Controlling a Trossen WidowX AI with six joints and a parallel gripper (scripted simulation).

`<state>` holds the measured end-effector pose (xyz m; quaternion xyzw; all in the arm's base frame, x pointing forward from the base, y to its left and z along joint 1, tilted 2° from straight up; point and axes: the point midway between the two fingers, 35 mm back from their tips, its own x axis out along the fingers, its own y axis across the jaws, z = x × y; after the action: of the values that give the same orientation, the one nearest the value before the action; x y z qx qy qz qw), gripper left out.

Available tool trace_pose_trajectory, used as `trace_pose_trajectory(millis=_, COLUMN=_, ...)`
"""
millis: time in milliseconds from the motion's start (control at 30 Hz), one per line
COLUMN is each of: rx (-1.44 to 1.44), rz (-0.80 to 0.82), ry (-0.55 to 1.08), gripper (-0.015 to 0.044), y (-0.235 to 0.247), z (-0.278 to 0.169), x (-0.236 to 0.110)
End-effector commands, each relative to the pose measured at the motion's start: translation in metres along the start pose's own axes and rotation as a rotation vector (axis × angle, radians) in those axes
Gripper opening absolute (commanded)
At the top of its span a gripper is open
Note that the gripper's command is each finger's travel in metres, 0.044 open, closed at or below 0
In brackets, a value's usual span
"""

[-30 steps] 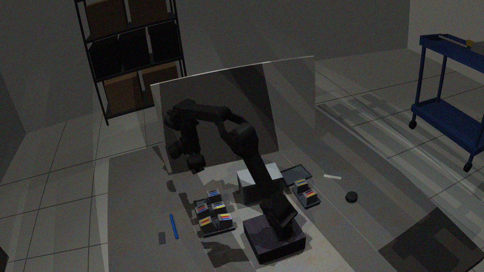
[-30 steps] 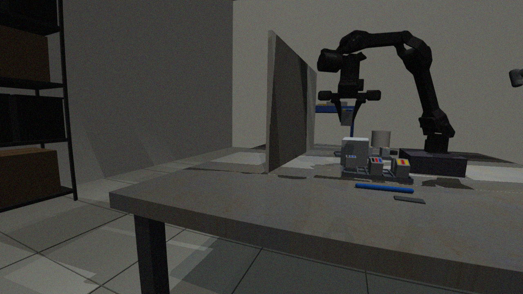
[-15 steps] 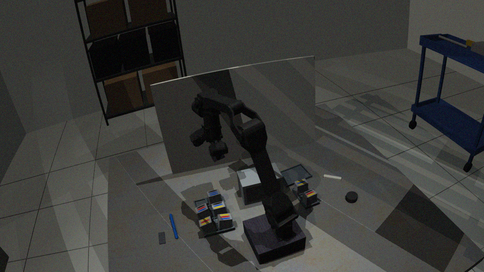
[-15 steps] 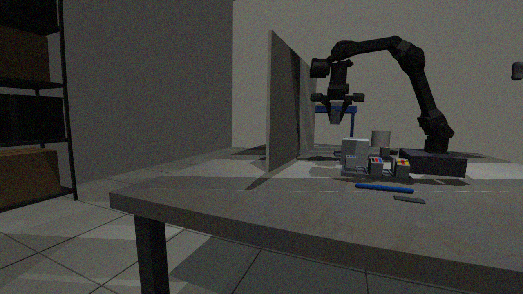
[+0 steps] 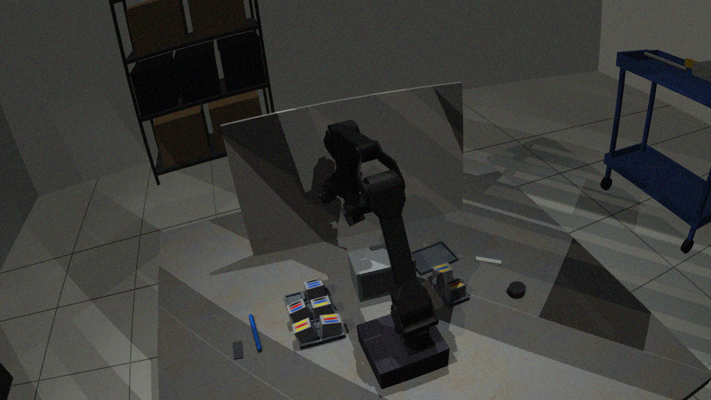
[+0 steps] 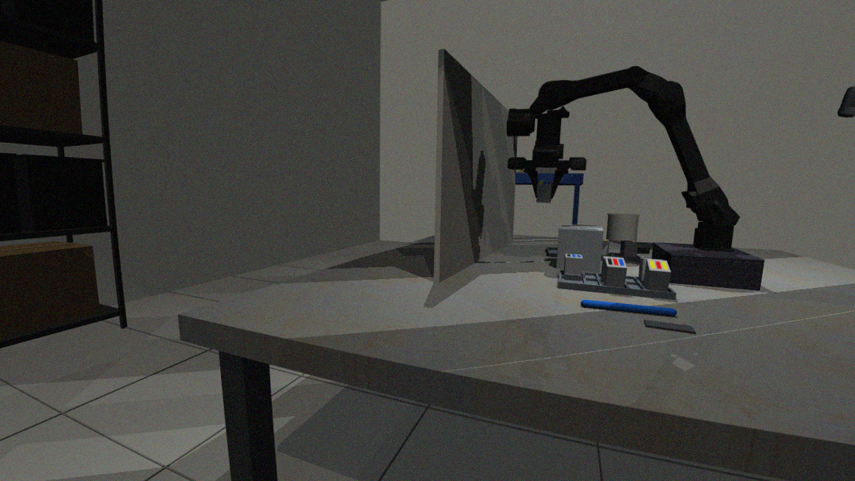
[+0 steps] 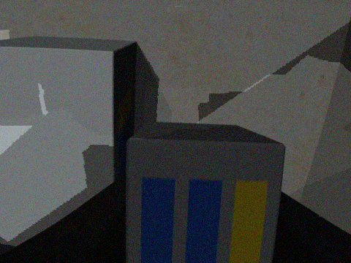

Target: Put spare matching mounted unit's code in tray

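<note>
My gripper (image 5: 354,214) (image 6: 545,190) is shut on a grey spare (image 6: 544,191) (image 7: 205,219) whose label shows blue, blue and yellow stripes. It hangs high over the table, between the upright grey panel (image 5: 308,164) (image 6: 472,179) and the mounted unit (image 5: 370,273) (image 6: 580,245) (image 7: 54,127), a plain grey box. The flat dark tray (image 5: 440,254) lies right of the unit, behind the arm. A rack (image 5: 318,343) (image 6: 615,286) left of the arm's base holds several striped spares. The unit's back label is not legible.
A second small rack with two spares (image 5: 450,280) stands in front of the tray. A blue pen (image 5: 255,332) (image 6: 627,307), a dark flat piece (image 5: 238,349) (image 6: 669,326), a black puck (image 5: 516,289) and a white bar (image 5: 487,259) lie on the table, and a grey cylinder (image 6: 621,226) is beyond it.
</note>
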<state>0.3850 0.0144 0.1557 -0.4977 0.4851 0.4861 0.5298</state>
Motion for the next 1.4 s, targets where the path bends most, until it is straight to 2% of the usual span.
trace_pose_trajectory(millis=0, rx=-0.006, rz=0.006, ry=-0.001, gripper=0.0000, y=0.001, z=-0.027, x=0.002)
trace_pose_trajectory(millis=467, rx=-0.017, rz=0.011, ry=0.010, gripper=0.0000, y=0.014, z=-0.118, x=0.001)
trace_pose_trajectory(millis=933, rx=-0.027, rz=0.018, ry=0.016, gripper=0.0000, y=0.048, z=-0.203, x=0.000)
trace_pose_trajectory(millis=1367, rx=-0.027, rz=0.019, ry=0.016, gripper=0.0000, y=0.050, z=-0.208, x=0.007)
